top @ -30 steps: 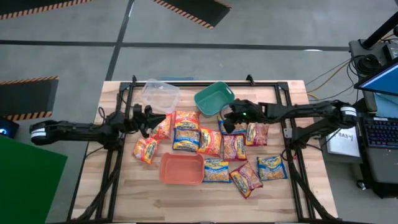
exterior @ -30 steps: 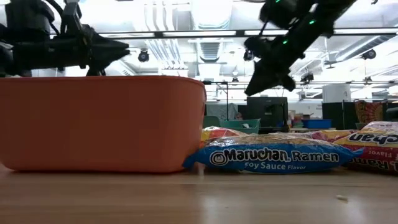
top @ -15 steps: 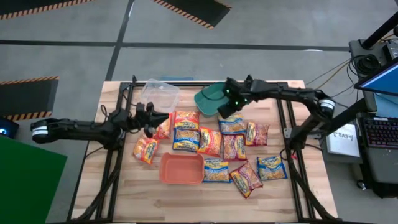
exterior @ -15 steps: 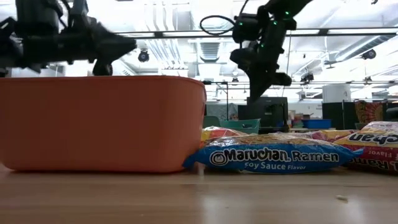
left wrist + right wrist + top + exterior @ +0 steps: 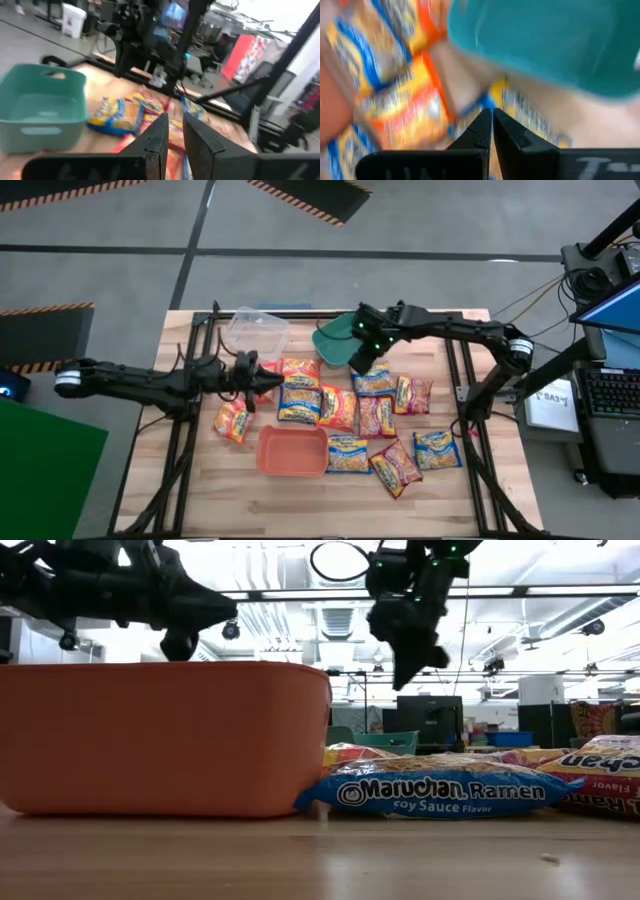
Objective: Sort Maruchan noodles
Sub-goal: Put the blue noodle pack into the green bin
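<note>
The left gripper [image 5: 250, 373] hangs above the table with its fingers [image 5: 159, 137] drawn almost together and nothing between them. Just beyond the tips, in the left wrist view, lies a red packet [image 5: 118, 115], with more packets past it and the teal tub [image 5: 40, 107] off to one side. In the high view the same gripper sits over an orange packet [image 5: 263, 383] at the edge of the pile, with another orange packet [image 5: 233, 420] below it and the clear tub [image 5: 257, 332] well beyond.

The right gripper [image 5: 362, 352] hovers by the teal tub's rim [image 5: 345, 332], its fingers [image 5: 481, 131] shut and holding nothing. Under the tips a blue packet [image 5: 376, 382] lies flat on the table; the tub wall fills the space just ahead of them.

The rest of the noodles [image 5: 350, 418] lie spread between the two arms, several overlapping, with the orange tub [image 5: 292, 451] nearest the table's front edge.

The step in hand looks like choosing the next packet. To do it well, each gripper would need to spread its fingers before coming down, straddle a packet's short edge rather than its flat face, and pick one whose edge lies free of its neighbours. A flat, slick wrapper may slide or drag an overlapping packet along, so a lone packet at the pile's edge is the safer choice.
</note>
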Controlling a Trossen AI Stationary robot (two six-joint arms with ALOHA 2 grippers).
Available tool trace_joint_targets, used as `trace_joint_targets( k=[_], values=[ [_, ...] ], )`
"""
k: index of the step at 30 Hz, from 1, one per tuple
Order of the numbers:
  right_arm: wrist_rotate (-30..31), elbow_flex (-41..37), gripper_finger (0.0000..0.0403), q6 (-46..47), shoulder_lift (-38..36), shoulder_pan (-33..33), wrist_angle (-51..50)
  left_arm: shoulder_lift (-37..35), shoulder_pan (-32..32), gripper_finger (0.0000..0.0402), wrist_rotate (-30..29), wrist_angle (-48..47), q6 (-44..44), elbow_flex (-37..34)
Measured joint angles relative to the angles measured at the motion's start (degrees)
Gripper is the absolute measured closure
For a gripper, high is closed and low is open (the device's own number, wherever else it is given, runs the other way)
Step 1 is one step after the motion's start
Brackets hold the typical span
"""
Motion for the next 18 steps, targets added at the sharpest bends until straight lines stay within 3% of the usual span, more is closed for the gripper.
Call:
trace_joint_targets(
  k=[8, 15, 18],
  values=[
    [0.47, -11.18, 0.0394, 7.19, -5.35, 5.9, 0.12, 3.61, -1.86, 0.0361, -2.22, 3.65, 0.66, -0.02],
    [9.7, -25.47, 0.0394, 15.55, -8.34, 7.11, 7.61, 9.02, -1.86, 0.0361, -1.99, 4.71, 3.39, 4.09],
    [10.87, -29.74, 0.0394, 16.6, -8.41, 6.42, 13.16, 12.21, -1.86, 0.0361, -1.97, 4.08, 5.19, 7.15]
  ],
)
